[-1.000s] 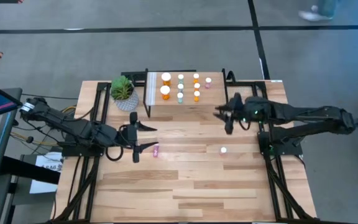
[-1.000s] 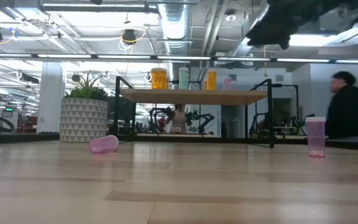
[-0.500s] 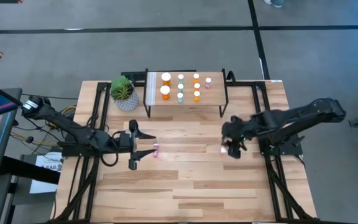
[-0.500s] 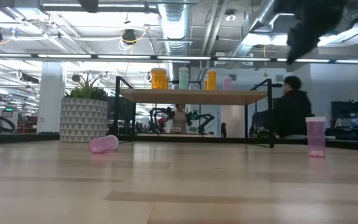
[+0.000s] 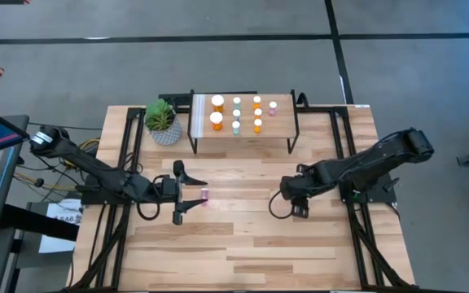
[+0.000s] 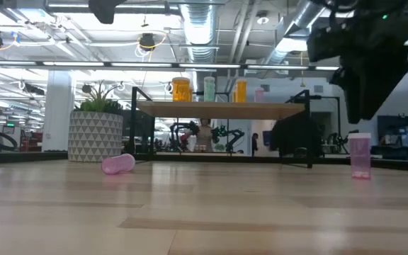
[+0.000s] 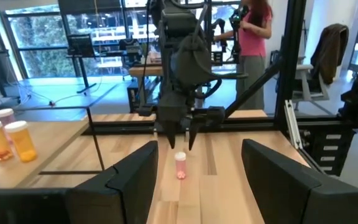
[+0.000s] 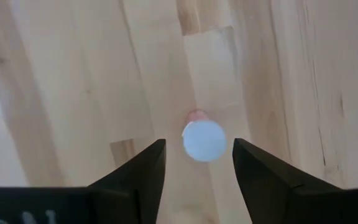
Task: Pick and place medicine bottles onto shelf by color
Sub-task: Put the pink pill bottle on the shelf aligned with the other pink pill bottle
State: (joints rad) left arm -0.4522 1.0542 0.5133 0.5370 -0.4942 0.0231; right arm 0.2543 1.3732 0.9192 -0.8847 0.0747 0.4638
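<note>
Right gripper [image 8: 194, 171] poised straight above upright pink bottle [image 8: 203, 140], fingers apart and empty, white cap between and beyond tips; best lowered squarely until pads flank body under cap, then closed gently; left gripper [image 5: 187, 197] likewise spread, lying bottle [image 5: 205, 196] well below tips.

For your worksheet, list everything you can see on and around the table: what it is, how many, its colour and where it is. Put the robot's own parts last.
Shelf: one, light wood, black legs, table's far side.
Orange bottles: five, on shelf.
Teal bottles: three, on shelf.
Pink bottle on shelf: one.
Lying pink bottle: one, on table.
Upright pink bottle: one, white cap, on table.
Plant: one, green, patterned pot, beside shelf.
Left gripper: open, high above lying pink bottle.
Right gripper: open, above upright pink bottle.
</note>
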